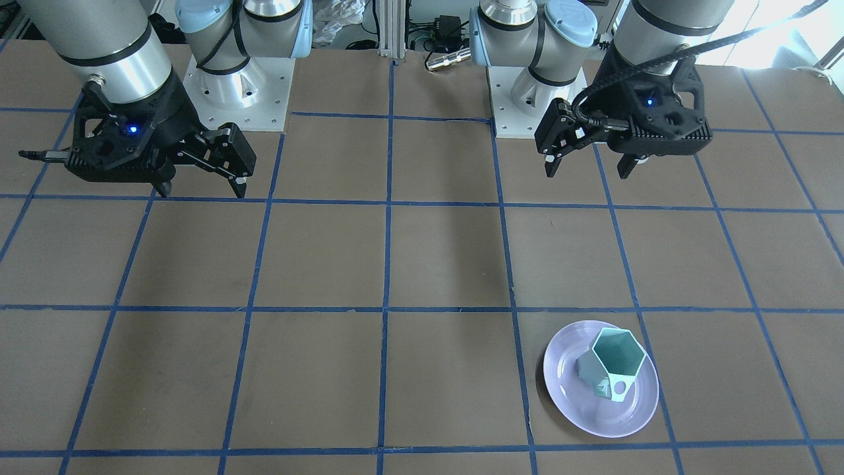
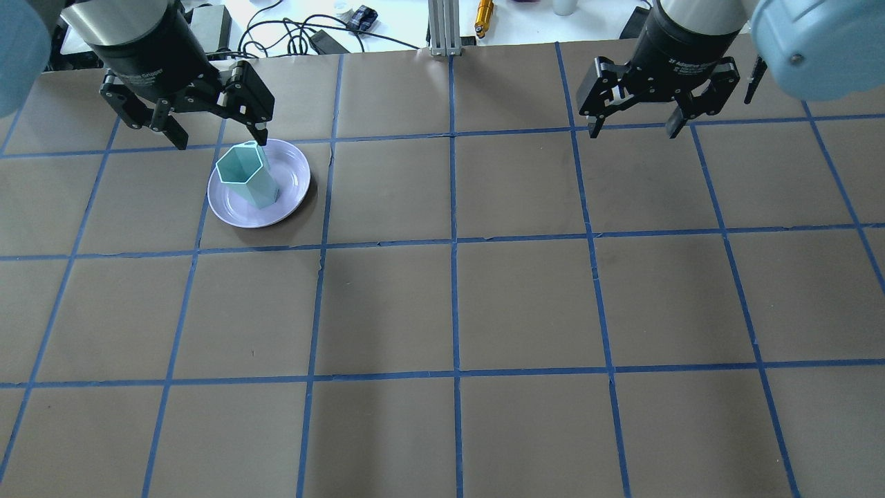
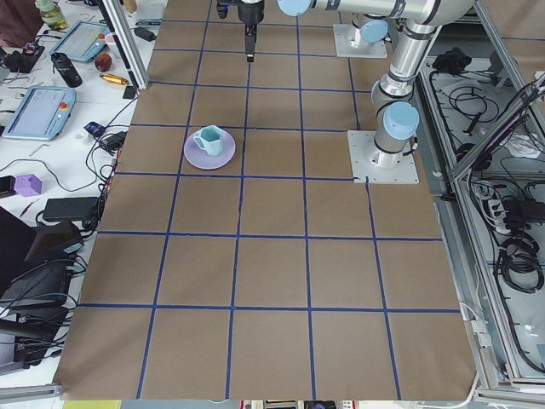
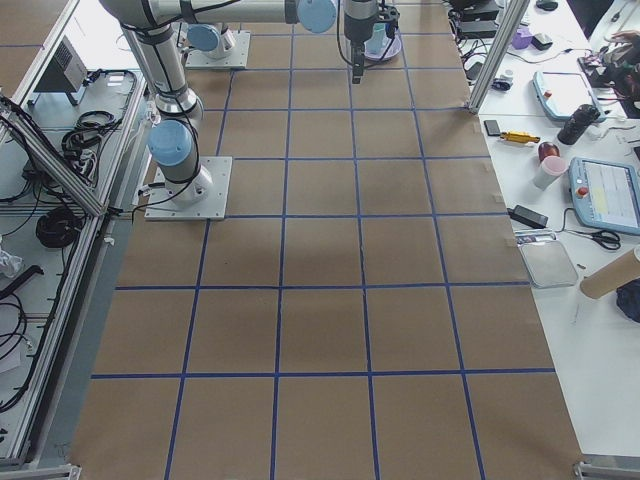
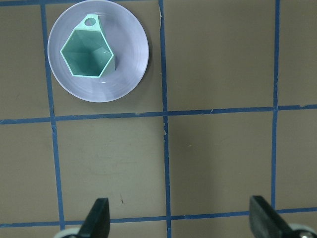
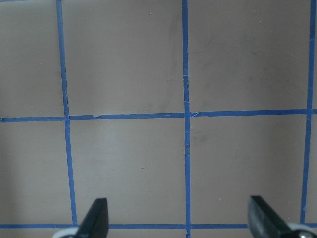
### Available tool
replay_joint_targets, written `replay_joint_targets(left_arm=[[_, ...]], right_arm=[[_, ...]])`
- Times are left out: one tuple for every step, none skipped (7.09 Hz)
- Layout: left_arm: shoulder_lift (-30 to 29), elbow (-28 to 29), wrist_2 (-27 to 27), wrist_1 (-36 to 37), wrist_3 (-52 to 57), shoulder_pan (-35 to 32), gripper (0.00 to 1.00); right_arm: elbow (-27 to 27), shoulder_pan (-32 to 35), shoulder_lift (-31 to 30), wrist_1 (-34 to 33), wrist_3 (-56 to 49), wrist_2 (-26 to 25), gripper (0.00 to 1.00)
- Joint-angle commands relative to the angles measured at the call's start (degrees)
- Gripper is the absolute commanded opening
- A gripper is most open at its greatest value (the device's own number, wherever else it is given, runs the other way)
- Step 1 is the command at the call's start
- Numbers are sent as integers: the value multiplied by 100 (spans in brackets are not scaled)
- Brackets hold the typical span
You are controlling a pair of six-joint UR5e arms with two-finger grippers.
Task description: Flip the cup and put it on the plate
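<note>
Plate [image 1: 580,396] and cup [image 1: 610,366] sit right up front, by the operators' edge of the worktop [image 1: 330,264]. The cup stands upright on the plate, hexagonal mouth open upward, base down, a touch off the plate's centre, handle pointing out toward the operators' side. Left gripper [image 1: 588,173] hangs high over the worktop, on the robot's side of the plate, its fingers [image 5: 99,218] spread wide with nothing between them. The wrist view shows only bare worktop in that gap, with the cup ahead and off to one side. Right gripper [image 1: 202,191] is well apart over the other half, fingers parted too, empty, just blue tape lines [image 6: 185,114] beneath it.

Now the relation that matters: the cup's long axis is vertical, it lies forward of and below the left fingers, and the left arm is by far the nearer. By my reading the flip and the placing look done, and anything left is a pull-away that needs no arm near the cup
</note>
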Motion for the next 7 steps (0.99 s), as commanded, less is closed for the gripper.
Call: replay_joint_targets(left_arm=[[4, 4, 34, -42, -170, -79, 100], [4, 4, 26, -42, -170, -80, 100], [30, 4, 8, -42, -170, -80, 100], [4, 4, 8, -33, -170, -80, 100], [-49, 4, -1, -33, -161, -80, 100], [-40, 4, -18, -33, -170, -80, 100], [-40, 4, -27, -33, -170, -80, 100]], right_arm=[[0, 0, 0, -1, 0, 6, 100], [0, 0, 0, -1, 0, 6, 100], [0, 0, 0, -1, -9, -3, 100], [0, 0, 0, -1, -9, -3, 100], [0, 0, 0, -1, -9, 6, 100], [0, 0, 0, -1, 0, -3, 100], [0, 0, 0, -1, 0, -3, 100]])
